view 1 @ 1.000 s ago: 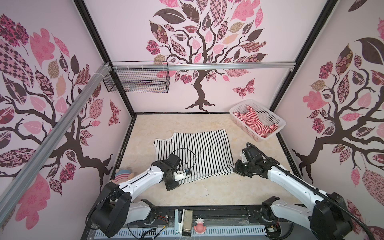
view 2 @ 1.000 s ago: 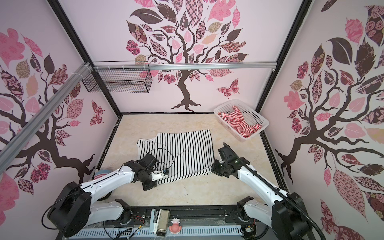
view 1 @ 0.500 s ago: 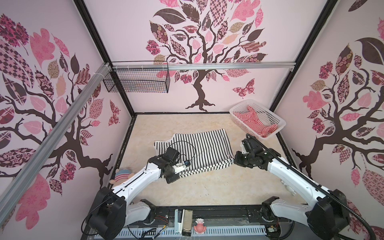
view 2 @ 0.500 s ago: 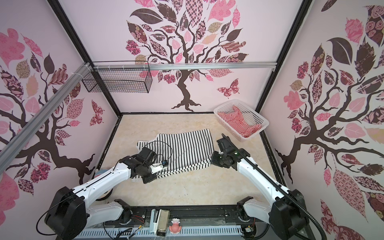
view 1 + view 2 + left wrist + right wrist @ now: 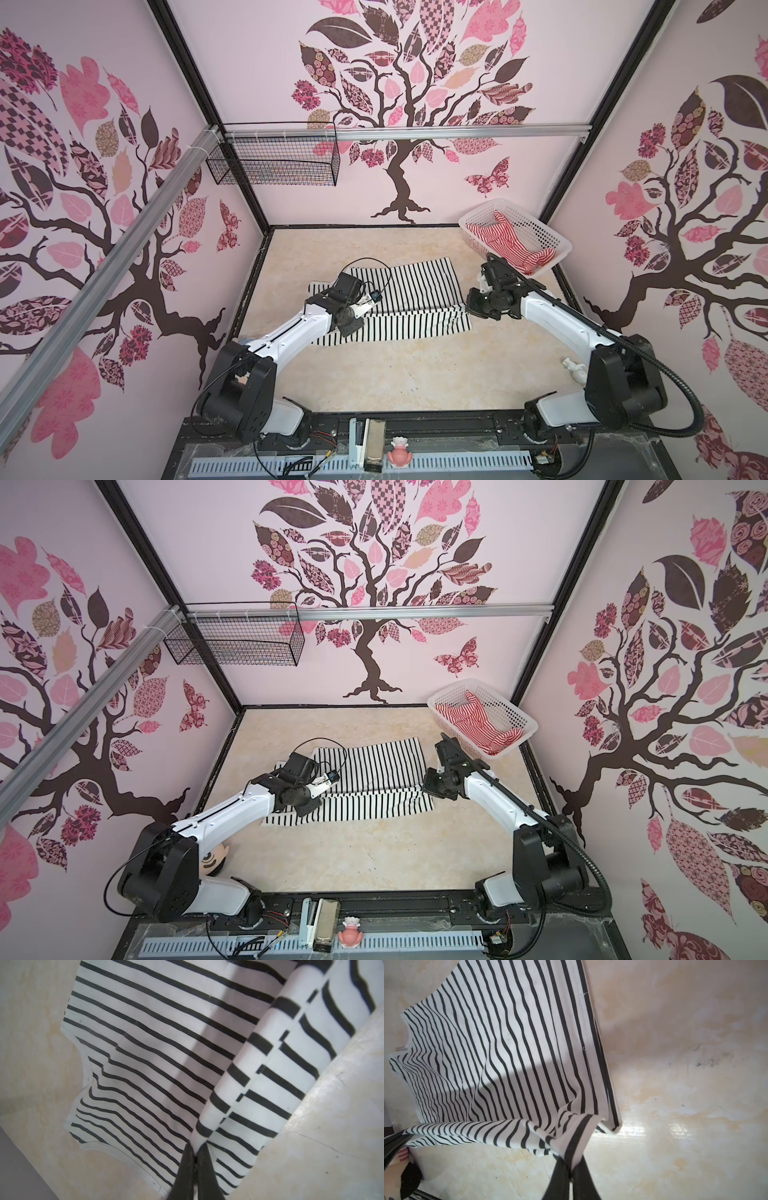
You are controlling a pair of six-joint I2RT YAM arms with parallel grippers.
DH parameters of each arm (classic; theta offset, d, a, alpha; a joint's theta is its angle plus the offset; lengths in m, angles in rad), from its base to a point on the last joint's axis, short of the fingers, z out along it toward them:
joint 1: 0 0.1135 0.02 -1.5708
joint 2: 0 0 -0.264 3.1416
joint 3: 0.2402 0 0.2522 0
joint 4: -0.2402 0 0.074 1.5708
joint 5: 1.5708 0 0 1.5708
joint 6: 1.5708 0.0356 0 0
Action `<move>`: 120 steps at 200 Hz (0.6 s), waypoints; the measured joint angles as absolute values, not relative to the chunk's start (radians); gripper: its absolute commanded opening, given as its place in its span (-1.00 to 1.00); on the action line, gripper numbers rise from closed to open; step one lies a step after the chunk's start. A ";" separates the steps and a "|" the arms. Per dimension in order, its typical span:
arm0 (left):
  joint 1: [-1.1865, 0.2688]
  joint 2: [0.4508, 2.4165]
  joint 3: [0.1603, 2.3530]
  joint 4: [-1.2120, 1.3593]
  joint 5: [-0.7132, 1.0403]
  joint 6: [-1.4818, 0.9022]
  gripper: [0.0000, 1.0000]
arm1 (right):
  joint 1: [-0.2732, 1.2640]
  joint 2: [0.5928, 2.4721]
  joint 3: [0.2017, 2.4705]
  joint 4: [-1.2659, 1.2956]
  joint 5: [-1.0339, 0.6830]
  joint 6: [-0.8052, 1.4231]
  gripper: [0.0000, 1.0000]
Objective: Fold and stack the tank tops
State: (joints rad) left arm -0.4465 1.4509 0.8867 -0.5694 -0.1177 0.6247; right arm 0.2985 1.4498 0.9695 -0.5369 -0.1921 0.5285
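Observation:
The black-and-white tank top lies spread across the middle of the table. Its near edge is lifted and doubled toward the back as a narrow band. My left gripper is shut on that raised fold at the top's left end. My right gripper is shut on a bunched corner at the right end. The cloth sags between them. The red-and-white tank top lies crumpled in the white basket at the back right.
A black wire basket hangs on the back-left wall above the table. A small white toy lies by the right arm's base. A doll's head sits by the left arm's base. Walls close in on three sides.
Both grippers have carried the black-and-white top's near edge up and toward the back, so its near part now lies doubled over. The red-and-white top has not moved.

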 measured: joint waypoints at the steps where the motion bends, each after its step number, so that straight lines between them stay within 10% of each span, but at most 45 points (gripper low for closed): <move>1: -0.447 1.455 0.888 -0.567 -0.120 0.624 -0.88 | 0.298 1.453 0.971 -0.536 -0.192 0.527 -0.67; 19: -0.445 1.516 0.910 -0.539 -0.153 0.610 -0.64 | 0.296 1.494 0.996 -0.535 -0.188 0.514 -0.12; 41: -0.444 1.568 0.921 -0.495 -0.215 0.580 -0.49 | 0.296 1.530 1.042 -0.543 -0.174 0.495 0.07; 120: -0.438 1.395 0.878 -0.477 -0.256 0.523 -0.40 | 0.353 1.522 0.982 -0.440 -0.251 0.529 -0.35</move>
